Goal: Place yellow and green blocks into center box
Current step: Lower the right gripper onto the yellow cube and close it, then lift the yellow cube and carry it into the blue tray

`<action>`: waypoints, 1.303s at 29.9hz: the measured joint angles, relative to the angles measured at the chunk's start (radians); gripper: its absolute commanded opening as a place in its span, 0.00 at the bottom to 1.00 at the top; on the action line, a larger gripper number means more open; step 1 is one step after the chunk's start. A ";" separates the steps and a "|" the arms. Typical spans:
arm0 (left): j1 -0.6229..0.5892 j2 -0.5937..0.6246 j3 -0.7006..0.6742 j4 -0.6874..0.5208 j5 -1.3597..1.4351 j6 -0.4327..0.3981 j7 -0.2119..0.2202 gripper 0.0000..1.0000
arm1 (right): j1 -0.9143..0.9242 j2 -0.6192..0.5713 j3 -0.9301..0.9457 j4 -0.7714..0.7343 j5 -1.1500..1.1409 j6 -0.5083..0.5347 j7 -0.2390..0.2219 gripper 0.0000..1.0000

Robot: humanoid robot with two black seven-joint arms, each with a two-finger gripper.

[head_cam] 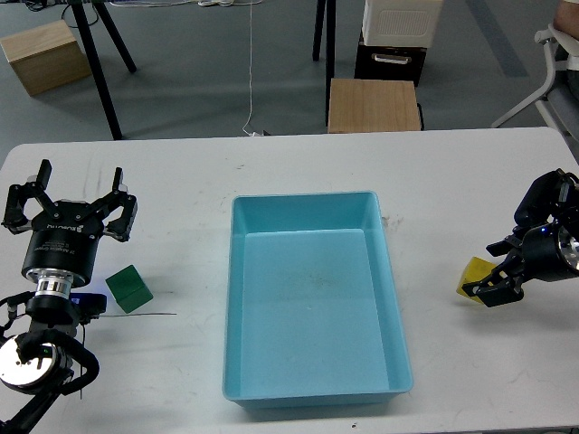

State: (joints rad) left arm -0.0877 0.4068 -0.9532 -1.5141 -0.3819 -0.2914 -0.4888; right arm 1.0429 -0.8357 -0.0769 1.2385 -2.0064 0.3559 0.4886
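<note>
While its fingers straddle the yellow block (472, 274) on the white table (434, 172), right gripper (498, 282) sits low, grip not confirmable | left gripper (71, 194) spread wide, upright, holding nothing | green block (129, 288) just beside left arm | blue box (313, 294) centred, between both blocks

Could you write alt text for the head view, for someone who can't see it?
A robot's right pincer reaches around a yellow block on a white table, beside an empty blue box at the center. The left pincer hangs open behind a green block.
</note>
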 measured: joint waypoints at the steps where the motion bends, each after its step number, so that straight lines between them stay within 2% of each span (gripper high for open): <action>1: 0.000 0.000 0.000 0.000 0.000 0.000 0.000 1.00 | 0.000 0.003 -0.007 -0.001 -0.005 0.000 0.000 0.95; 11: -0.001 0.000 -0.001 0.002 0.000 0.000 0.000 1.00 | 0.000 0.048 -0.022 -0.067 -0.093 -0.008 0.000 0.70; 16: -0.001 0.000 -0.001 0.002 -0.002 0.000 0.000 1.00 | -0.002 0.065 -0.023 -0.071 -0.095 -0.009 0.000 0.42; 18: 0.000 0.000 -0.001 0.002 -0.003 0.000 0.000 1.00 | -0.002 0.069 -0.023 -0.071 -0.095 -0.009 0.000 0.27; 21: 0.000 0.001 -0.001 0.002 -0.003 0.000 0.000 1.00 | 0.007 0.071 -0.023 -0.070 -0.094 -0.009 0.000 0.13; 25: 0.000 0.001 -0.001 0.002 -0.003 0.000 0.000 1.00 | 0.060 0.071 -0.020 -0.070 -0.093 -0.009 0.000 0.10; 32: 0.000 0.001 -0.001 0.002 -0.003 0.000 0.000 1.00 | 0.288 0.071 -0.012 -0.068 -0.079 -0.013 0.000 0.07; 39: 0.000 0.004 -0.002 0.002 -0.003 0.000 0.000 1.00 | 0.464 0.152 -0.052 -0.011 -0.006 -0.030 0.000 0.07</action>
State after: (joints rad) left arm -0.0874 0.4104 -0.9551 -1.5125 -0.3850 -0.2915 -0.4885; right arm 1.5069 -0.6837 -0.1292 1.2279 -2.0128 0.3257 0.4888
